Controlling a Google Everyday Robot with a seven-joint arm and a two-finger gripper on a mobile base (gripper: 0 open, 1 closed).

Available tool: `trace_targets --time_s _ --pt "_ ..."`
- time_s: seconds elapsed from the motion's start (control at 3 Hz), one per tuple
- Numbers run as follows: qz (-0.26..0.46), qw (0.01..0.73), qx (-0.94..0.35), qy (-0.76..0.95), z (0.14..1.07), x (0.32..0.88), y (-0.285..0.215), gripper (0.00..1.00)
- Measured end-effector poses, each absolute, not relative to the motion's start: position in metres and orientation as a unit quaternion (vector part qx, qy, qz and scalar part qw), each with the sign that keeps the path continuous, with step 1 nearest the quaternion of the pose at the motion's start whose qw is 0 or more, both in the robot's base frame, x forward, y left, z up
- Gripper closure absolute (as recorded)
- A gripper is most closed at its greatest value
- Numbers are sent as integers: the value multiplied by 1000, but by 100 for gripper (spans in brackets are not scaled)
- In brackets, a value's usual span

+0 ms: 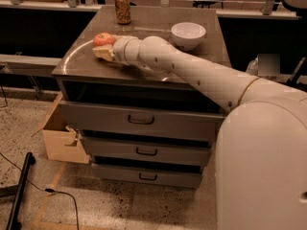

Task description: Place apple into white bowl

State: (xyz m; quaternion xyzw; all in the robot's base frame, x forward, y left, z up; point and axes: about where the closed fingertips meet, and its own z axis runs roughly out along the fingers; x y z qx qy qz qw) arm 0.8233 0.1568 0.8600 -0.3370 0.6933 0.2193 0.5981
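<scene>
Grasp stage: gripper at the apple, bowl waiting.
On the drawer cabinet the white bowl stands empty. The apple sits well left of the bowl, gripper pressed against it, hold cannot tell. Next, likely: lift, carry right over the bowl.

Cream end effector beside red-pink apple

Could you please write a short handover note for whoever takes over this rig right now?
Gripper: low at the left of the cabinet top, right against the apple; whether it has a grip is unclear.
White bowl: upright and empty at the back right, apart from the apple.
Done: gripper at the apple.
Left: secure it, lift, carry it right, set it in the bowl.
</scene>
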Motion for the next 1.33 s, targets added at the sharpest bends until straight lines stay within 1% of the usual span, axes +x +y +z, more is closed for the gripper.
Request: trace_targets --time_s 0.33,0.67,1.0,1.33 --pt "233 592 -338 694 859 826 160 66" --pt "238 593 -333 693 865 827 156 88" --pt "218 608 -314 696 886 832 126 100" --pt "170 627 -284 706 909 835 78 100"
